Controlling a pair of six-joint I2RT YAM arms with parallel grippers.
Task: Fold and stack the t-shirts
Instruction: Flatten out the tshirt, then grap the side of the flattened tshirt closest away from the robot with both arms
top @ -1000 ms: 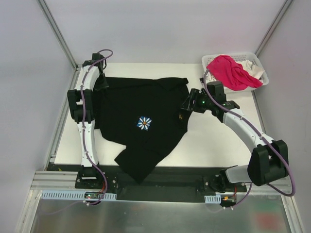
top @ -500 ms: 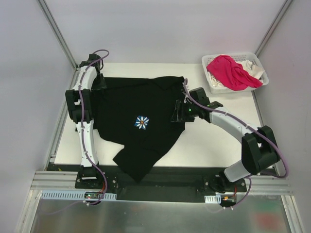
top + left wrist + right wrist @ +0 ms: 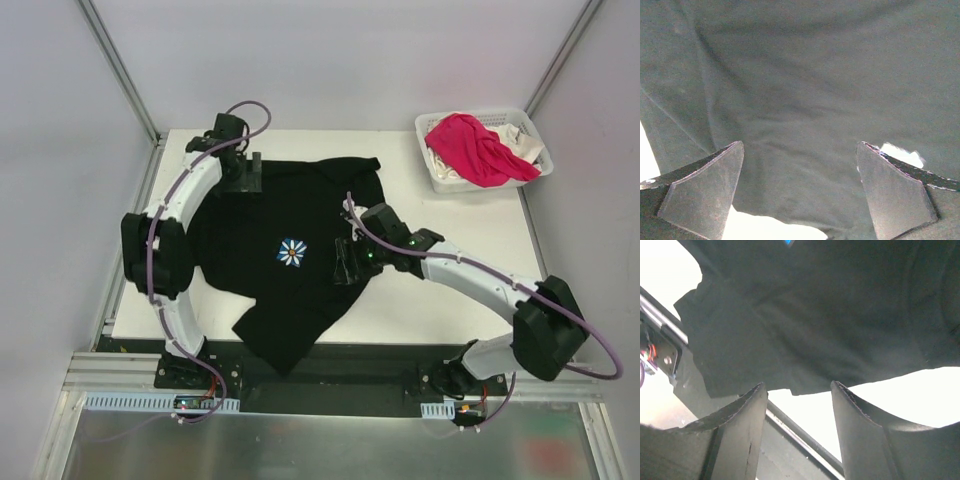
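Note:
A large black t-shirt point(image 3: 300, 200) with a daisy print point(image 3: 292, 252) lies spread on the white table, one corner hanging over the near edge. My left gripper point(image 3: 245, 178) hovers over its far left part, jaws wide open, with only black cloth point(image 3: 805, 75) below them. Over the shirt's right side, just right of the daisy, my right gripper point(image 3: 345, 262) is open and holds nothing. Its view shows the shirt's hem point(image 3: 815, 305) and bare table. A bright pink t-shirt point(image 3: 478, 148) and a white one point(image 3: 522, 138) lie heaped in the basket.
The white lattice basket point(image 3: 455, 182) stands at the far right corner of the table point(image 3: 450, 215). A dark metal rail point(image 3: 805, 430) runs along the table's near edge, under the black shirt's overhanging corner. Grey walls close in on both sides.
My left gripper has opened, let go of the black shirt's far left edge and shifted right. The right arm has swung left and nearer, from the shirt's right edge to over the shirt.

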